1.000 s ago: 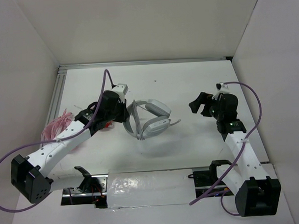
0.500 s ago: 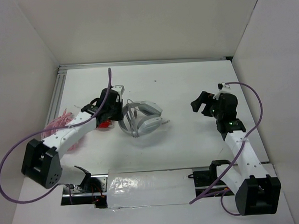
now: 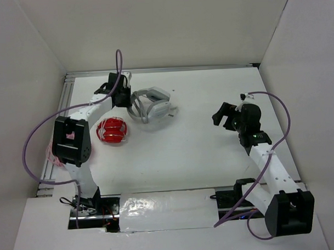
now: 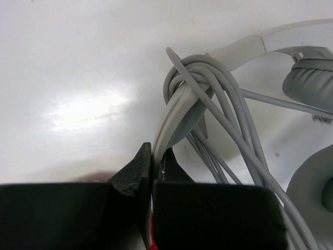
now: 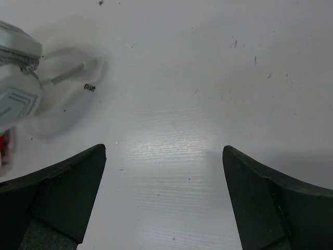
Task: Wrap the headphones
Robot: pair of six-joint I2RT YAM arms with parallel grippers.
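The left hand (image 4: 152, 162) is pinching the cable-wound headband of the headphones (image 3: 151, 102) at the far left of the bench (image 3: 201, 156), while the right hand (image 5: 164, 156) is hovering wide open, holding nothing.

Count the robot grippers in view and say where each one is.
2. The left gripper is at the far left of the table, shut on the headphones. The right gripper hangs open right of centre, holding nothing. None seems hidden.

white and grey headphones (image 3: 152, 103), red object (image 3: 112, 129)
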